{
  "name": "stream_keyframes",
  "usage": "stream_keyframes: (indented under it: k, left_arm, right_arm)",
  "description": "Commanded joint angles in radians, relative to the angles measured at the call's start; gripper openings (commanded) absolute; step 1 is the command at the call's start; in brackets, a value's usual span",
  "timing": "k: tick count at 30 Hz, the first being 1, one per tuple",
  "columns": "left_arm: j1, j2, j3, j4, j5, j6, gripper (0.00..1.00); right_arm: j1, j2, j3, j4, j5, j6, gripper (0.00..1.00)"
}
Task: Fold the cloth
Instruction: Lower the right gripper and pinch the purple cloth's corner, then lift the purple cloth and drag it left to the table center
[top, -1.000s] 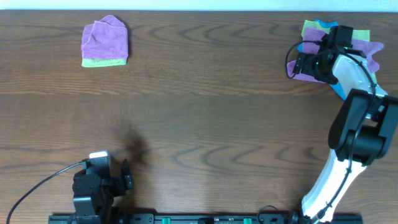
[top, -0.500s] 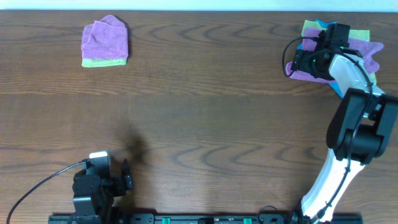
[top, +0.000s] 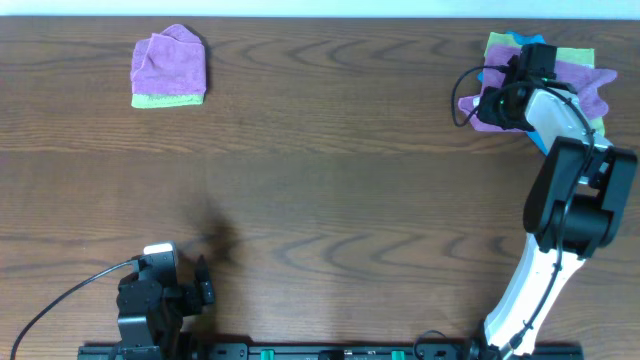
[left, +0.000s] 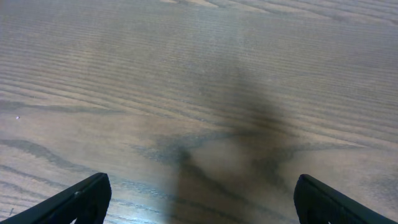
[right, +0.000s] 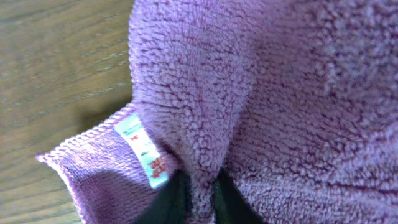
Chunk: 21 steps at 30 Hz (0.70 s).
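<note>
The lilac cloth (top: 474, 108) lies on top of a pile of cloths at the far right of the table. My right gripper (top: 497, 99) is down on the cloth's left part. In the right wrist view the cloth (right: 280, 93) fills most of the frame, and a ridge of its pile is pinched between the shut dark fingers of my right gripper (right: 200, 188). A small white tag (right: 144, 149) shows at the cloth's hem just left of the fingers. My left gripper (top: 201, 284) rests at the near left, far from the cloth. It stands open (left: 199, 200) over bare wood.
Under the lilac cloth lie a yellow-green cloth (top: 499, 43) and a blue one (top: 541, 139). At the far left sits a small purple wad (top: 168, 62) on a green cloth (top: 168, 100). The brown wooden table (top: 330, 180) spans the view.
My right gripper has gone from wide open to shut, pinching a fold of the lilac cloth, and the cloth's left edge has bunched slightly. The left arm has not moved.
</note>
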Motion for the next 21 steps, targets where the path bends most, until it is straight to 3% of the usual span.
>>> stream_keyframes:
  k: [1,11,21]
  left_arm:
    - [-0.005,-0.006,-0.002,0.000,-0.011,0.018,0.95]
    - [-0.005,-0.006,-0.002,0.000,-0.011,0.018,0.95]
    - [-0.005,-0.006,-0.002,0.000,-0.011,0.018,0.95]
  right_arm:
    - [0.008,0.021,0.013,-0.008,-0.058,0.000,0.02]
    - [0.037,-0.121,0.013,-0.051,-0.108,-0.024,0.01]
    - [0.140,-0.324,0.013,-0.206,-0.104,-0.062,0.01]
